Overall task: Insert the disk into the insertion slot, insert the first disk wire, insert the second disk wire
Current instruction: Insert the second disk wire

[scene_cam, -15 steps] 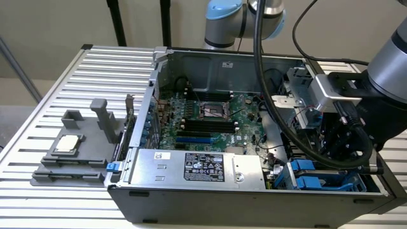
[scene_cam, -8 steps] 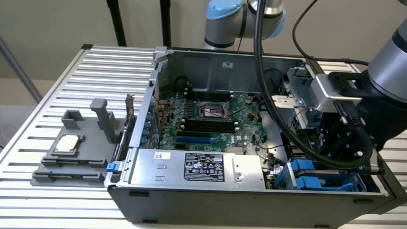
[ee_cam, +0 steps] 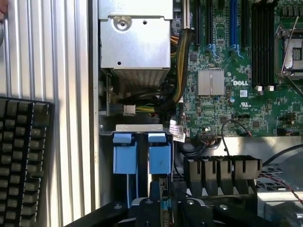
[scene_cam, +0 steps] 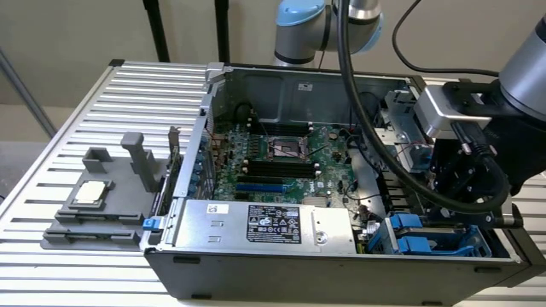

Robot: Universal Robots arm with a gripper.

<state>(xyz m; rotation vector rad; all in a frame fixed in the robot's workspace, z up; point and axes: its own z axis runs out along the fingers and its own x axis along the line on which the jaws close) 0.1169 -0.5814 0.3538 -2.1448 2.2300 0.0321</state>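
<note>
The tool (ee_cam: 163, 201) is seen low over the drive corner of the open computer case (scene_cam: 341, 259), its fingers standing only a little apart around a thin blue piece between them. Whether that piece is truly gripped or merely straddled cannot be told. Nor can it be told what the blue piece is, so the step in hand is judged only to be the seating work at the bay: either the disk's insertion or the first wire.

The insertion slot (ee_cam: 139, 127) is found just ahead of the tool, a grey sheet-metal cage with blue fittings. Two blue carrier ends (ee_cam: 159, 153) are seen side by side inside it, but whether the disk is in the bay yet cannot be made out. In the exterior view the same blue frames (scene_cam: 418, 240) are seen at the case's near corner on the exterior view's right, under the arm.

A straight, square approach is called for, since the cage walls stand close on both sides and loose black cables (ee_cam: 189, 149) lie just beside it.

Elsewhere in the case, the silver power-supply box (scene_cam: 265, 224) and the motherboard (scene_cam: 282, 157) are seen. On the bench (scene_cam: 68, 256) a grey tray (scene_cam: 98, 214) is seen holding a small square processor (scene_cam: 89, 194). A black keyboard (ee_cam: 21, 156) lies beside the case.
</note>
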